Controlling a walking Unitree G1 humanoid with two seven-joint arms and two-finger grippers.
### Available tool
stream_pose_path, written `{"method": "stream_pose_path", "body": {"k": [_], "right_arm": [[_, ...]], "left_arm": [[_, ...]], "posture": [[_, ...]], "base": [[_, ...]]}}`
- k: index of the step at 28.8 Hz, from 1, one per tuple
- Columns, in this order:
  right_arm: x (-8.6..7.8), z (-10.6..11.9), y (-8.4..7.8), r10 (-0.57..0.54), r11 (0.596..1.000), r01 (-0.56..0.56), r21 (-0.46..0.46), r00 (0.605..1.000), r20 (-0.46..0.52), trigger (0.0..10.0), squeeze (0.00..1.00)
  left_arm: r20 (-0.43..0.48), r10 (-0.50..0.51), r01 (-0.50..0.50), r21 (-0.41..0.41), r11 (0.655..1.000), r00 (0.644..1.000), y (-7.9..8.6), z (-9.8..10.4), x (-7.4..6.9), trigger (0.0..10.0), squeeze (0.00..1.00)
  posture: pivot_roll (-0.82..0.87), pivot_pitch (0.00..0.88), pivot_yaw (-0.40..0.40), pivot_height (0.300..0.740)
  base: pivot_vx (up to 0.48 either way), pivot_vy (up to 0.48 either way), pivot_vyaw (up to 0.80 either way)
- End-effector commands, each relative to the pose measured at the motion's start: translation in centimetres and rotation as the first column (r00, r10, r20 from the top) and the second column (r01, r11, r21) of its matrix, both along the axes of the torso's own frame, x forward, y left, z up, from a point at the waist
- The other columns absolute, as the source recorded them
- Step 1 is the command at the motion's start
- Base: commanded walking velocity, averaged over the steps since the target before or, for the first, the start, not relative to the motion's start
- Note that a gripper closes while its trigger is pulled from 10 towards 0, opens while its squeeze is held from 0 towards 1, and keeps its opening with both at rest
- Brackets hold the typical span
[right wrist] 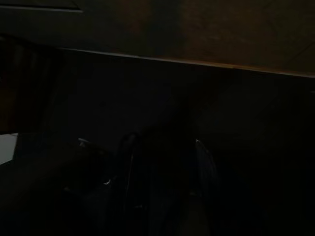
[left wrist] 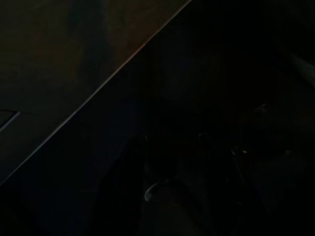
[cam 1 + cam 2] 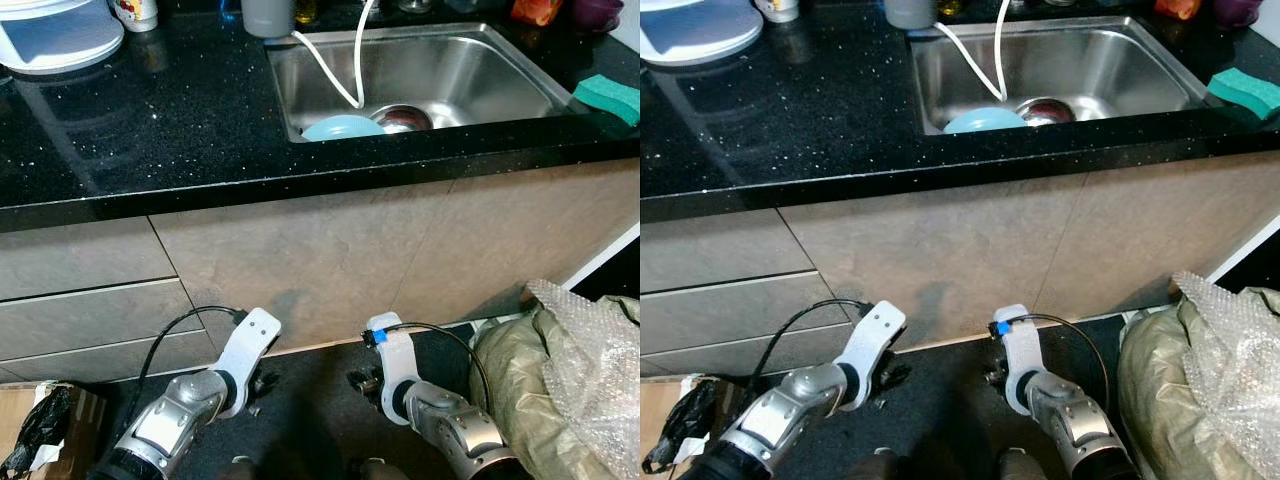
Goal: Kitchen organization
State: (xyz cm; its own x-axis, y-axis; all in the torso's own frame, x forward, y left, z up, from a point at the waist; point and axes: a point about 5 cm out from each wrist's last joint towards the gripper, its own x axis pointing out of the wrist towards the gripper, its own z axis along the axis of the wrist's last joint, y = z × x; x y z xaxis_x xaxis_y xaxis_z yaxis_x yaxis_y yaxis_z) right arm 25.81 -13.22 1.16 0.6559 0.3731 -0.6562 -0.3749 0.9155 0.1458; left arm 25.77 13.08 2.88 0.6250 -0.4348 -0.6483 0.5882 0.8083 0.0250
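Black counter (image 3: 150, 120) at 12 o'clock, sink (image 3: 470, 70) at 1 o'clock. Blue bowl (image 3: 342, 127) and metal bowl (image 3: 402, 117) in sink, touching; green sponge (image 3: 608, 93) at 2 o'clock on counter. Judgement: nothing tidied yet, all work left. Left arm (image 3: 175, 410) at 7, right arm (image 3: 440, 415) at 5, low and moving; claw state: cannot tell, both.

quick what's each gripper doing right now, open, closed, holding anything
Left gripper: hangs low by the cabinet front; open or shut cannot be told.
Right gripper: hangs low too; cannot be told either.
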Motion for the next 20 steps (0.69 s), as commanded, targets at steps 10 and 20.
{"method": "stream_pose_path", "body": {"k": [10, 20], "right_arm": [[0.2, -1.1, -0.2, -0.024, 1.000, 0.024, -0.012, 1.000, -0.001, 10.0, 0.00], [0.4, -1.2, -0.5, -0.038, 0.999, 0.038, -0.010, 0.999, 0.012, 10.0, 0.00]], "left_arm": [[0.261, 0.140, -0.133, -0.045, 0.990, 0.955, 1.9, 2.8, 2.9, 10.0, 0.00], [0.409, 0.374, -0.357, -0.120, 0.926, 0.832, 7.8, 7.4, 4.9, 10.0, 0.00]], "posture": [[0.03, 0.130, -0.026, 0.740], [0.03, 0.132, -0.021, 0.740]], "base": [[0.000, 0.000, 0.00], [0.000, 0.000, 0.00]]}}
